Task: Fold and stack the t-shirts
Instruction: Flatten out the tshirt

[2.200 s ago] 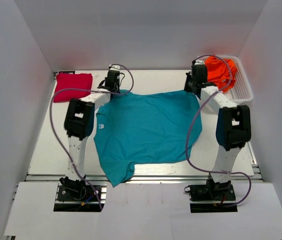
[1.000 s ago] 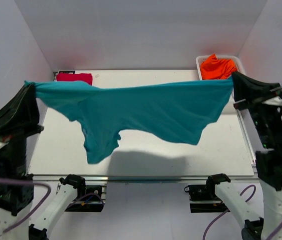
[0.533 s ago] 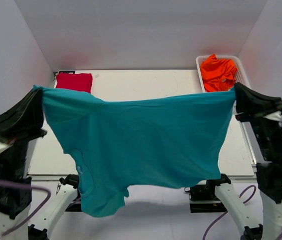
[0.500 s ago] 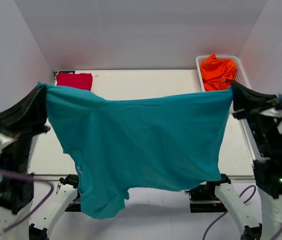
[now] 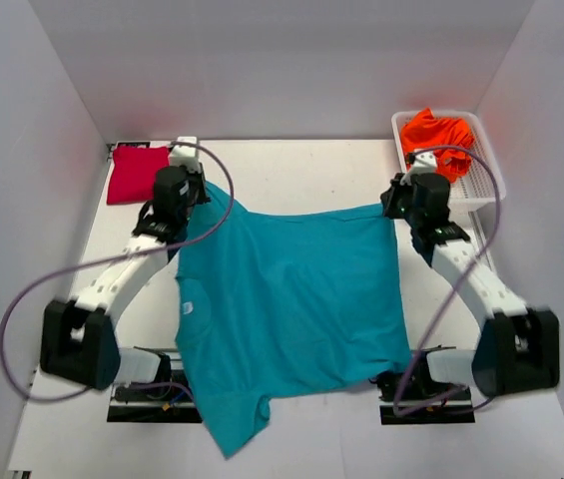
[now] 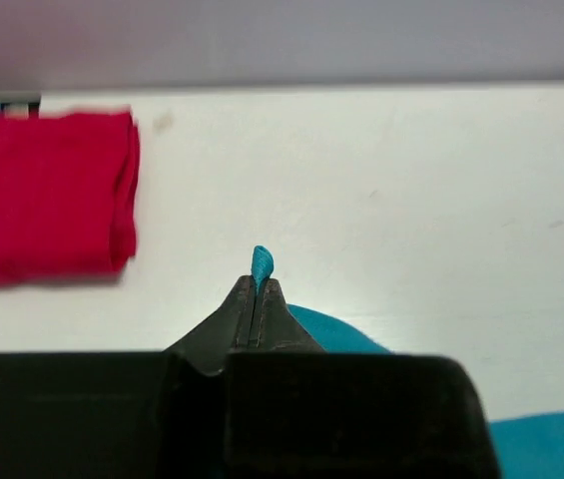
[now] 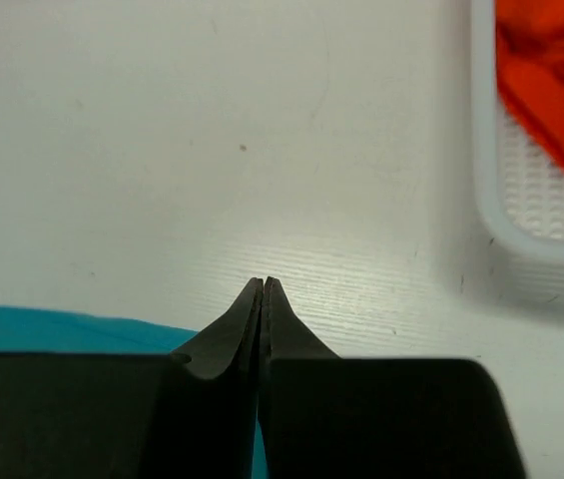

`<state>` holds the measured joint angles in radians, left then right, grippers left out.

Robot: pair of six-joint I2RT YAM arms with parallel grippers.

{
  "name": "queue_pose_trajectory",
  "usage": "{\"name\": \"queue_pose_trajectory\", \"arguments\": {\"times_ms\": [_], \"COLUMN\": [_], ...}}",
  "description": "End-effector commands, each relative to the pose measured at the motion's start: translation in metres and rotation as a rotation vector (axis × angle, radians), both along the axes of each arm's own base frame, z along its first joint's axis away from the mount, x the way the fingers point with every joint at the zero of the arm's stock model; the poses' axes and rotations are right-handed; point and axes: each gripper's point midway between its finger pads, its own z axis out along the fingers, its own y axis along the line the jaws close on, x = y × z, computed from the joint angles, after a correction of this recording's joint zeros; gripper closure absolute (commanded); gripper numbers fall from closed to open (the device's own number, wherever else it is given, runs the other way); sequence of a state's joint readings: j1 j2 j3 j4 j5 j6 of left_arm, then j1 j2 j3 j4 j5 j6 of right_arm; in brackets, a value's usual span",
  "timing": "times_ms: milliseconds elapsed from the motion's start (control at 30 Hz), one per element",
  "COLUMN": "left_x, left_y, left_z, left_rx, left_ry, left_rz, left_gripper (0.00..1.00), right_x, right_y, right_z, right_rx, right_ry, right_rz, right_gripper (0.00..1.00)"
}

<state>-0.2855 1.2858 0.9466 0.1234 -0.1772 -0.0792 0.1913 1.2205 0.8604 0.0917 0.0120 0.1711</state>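
Teal cotton is nearest us: one teal t-shirt (image 5: 291, 299) is held up by both hands over the middle of the surface (image 5: 301, 170), and its near hem and one sleeve hang over the near edge, between the two arm bases. We count three tees in all, one teal, one red and one orange, along with two hands and one basket.

Moving further back, the teal tee's far edge runs almost straight between the two hands. The left hand (image 6: 257, 291) is clenched on the tee's far left corner, and a small tip of teal cloth pokes out above its closed fingers. The right hand (image 7: 264, 291) is clenched too, fingers pressed together at the far right corner, with teal cloth running in under them from the left.

Beyond that edge there is a bare strip of surface reaching to the back wall. Narrower bare margins run along the teal tee's left and right sides, and the arms stretch over them.

Furthest away, the red t-shirt (image 5: 140, 172) sits folded in the far left corner, just beside the left hand. In the far right corner the orange t-shirt (image 5: 439, 130) lies crumpled inside a white basket (image 5: 488, 188), close to the right wall and near the right hand.
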Motion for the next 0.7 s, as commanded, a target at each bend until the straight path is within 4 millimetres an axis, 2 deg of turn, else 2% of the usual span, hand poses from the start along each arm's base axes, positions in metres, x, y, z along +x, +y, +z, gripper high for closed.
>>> {"name": "queue_pose_trajectory", "arguments": {"times_ms": [0,33,67,133,167,200,233,267,300,367,400,433,467,500,533,567,600,633,667], "left_x": [0.027,0.041,0.048,0.065,0.069,0.078,0.083,0.090,0.104,0.118,0.134,0.143,0.151,0.165,0.171,0.177,0.187,0.194,0.198], "left_y": [0.010,0.006,0.004,0.001,-0.002,0.001,-0.001,0.000,0.000,-0.003,-0.006,-0.008,-0.004,-0.010,-0.004,-0.006,-0.002,0.002,0.002], "left_z": [0.005,-0.026,-0.037,-0.068,-0.078,-0.078,-0.086,-0.109,-0.104,-0.117,-0.106,-0.133,-0.139,-0.129,-0.151,-0.153,-0.145,-0.146,-0.164], "left_rx": [-0.009,0.013,0.008,0.016,0.011,0.008,0.012,0.022,0.014,0.014,0.000,0.013,0.016,-0.004,0.005,0.004,-0.002,-0.004,0.011], "left_ry": [-0.047,0.020,0.044,0.113,0.133,0.126,0.139,0.183,0.168,0.197,0.177,0.225,0.237,0.214,0.252,0.248,0.229,0.224,0.252], "left_rz": [0.090,0.090,0.093,0.091,0.084,0.095,0.095,0.094,0.094,0.097,0.083,0.083,0.094,0.083,0.095,0.095,0.103,0.112,0.110], "left_gripper": [1.00,1.00,1.00,1.00,1.00,1.00,1.00,1.00,1.00,1.00,1.00,1.00,1.00,1.00,1.00,1.00,1.00,1.00,1.00], "right_x": [0.041,0.049,0.053,0.066,0.074,0.080,0.082,0.089,0.092,0.108,0.113,0.122,0.130,0.139,0.143,0.148,0.162,0.167,0.170], "right_y": [0.007,0.014,0.016,0.018,0.021,0.022,0.020,0.022,0.022,0.023,0.023,0.020,0.022,0.021,0.022,0.021,0.024,0.021,0.019], "right_z": [0.006,-0.009,-0.016,-0.045,-0.050,-0.059,-0.073,-0.069,-0.069,-0.076,-0.079,-0.081,-0.083,-0.076,-0.088,-0.095,-0.089,-0.090,-0.115], "right_rx": [0.042,0.045,0.044,0.041,0.041,0.035,0.028,0.027,0.022,0.021,0.021,0.009,0.012,0.020,0.013,0.011,0.013,0.005,-0.012], "right_ry": [-0.048,-0.010,0.012,0.081,0.093,0.107,0.135,0.122,0.116,0.122,0.127,0.125,0.128,0.111,0.129,0.138,0.120,0.120,0.167], "right_rz": [-0.016,0.014,0.017,0.012,0.013,0.012,0.007,0.010,0.001,-0.006,-0.007,-0.034,-0.039,-0.047,-0.053,-0.060,-0.059,-0.072,-0.086], "right_gripper": [1.00,1.00,1.00,1.00,1.00,1.00,1.00,1.00,1.00,1.00,1.00,1.00,1.00,1.00,1.00,1.00,1.00,1.00,1.00]}}
